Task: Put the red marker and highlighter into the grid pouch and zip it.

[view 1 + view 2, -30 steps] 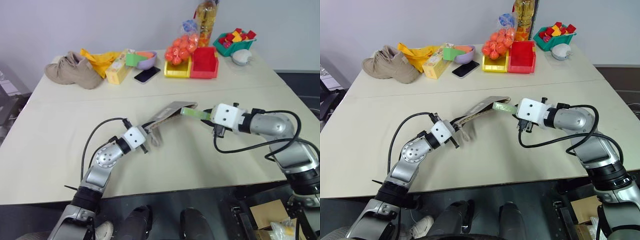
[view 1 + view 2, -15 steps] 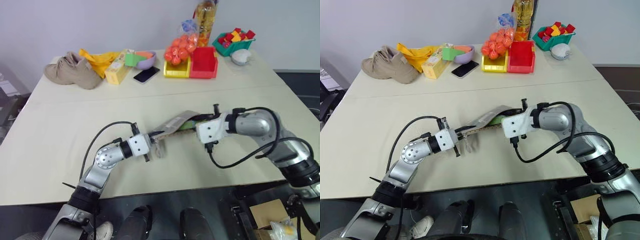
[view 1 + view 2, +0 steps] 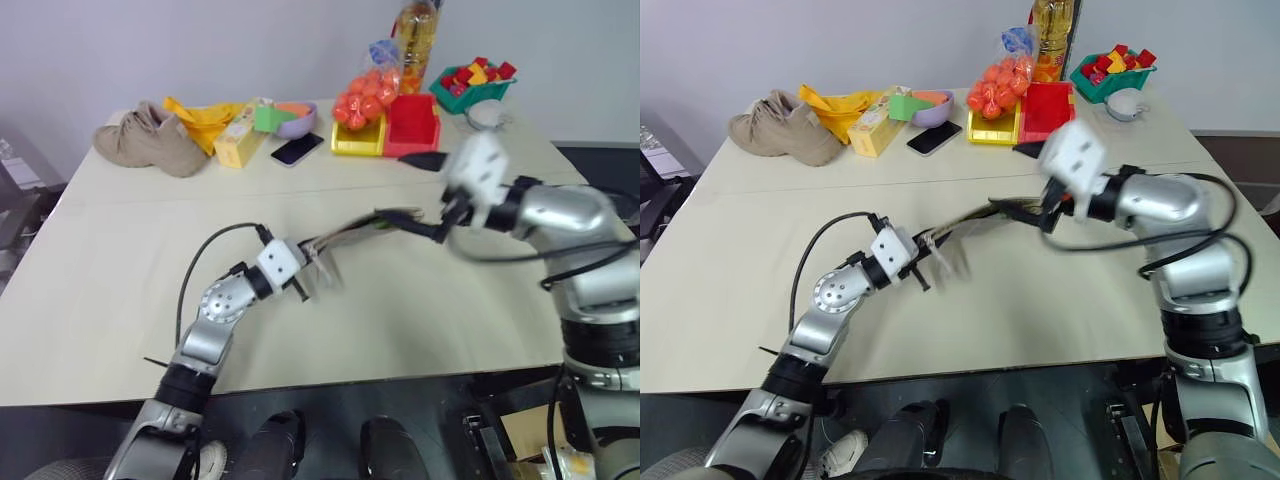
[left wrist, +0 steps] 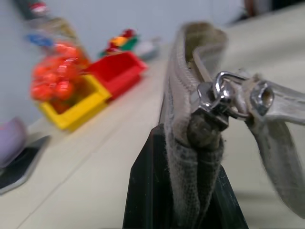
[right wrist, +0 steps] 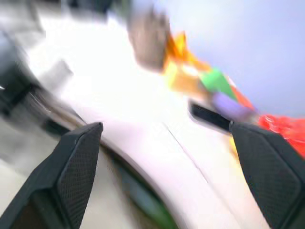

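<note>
The left hand is clamping 1 end of the grid pouch, holding it up over the table. The right hand, fingers spread wide apart, is hanging just beside the pouch's far end, gripping nothing

My arms are brushed silver metal, built of rounded joint housings, and a loose black cable loops along each one. Each wrist ends in a boxy white block, and beyond it my left gripper and right gripper carry black fingers with finely dimpled pads
</note>
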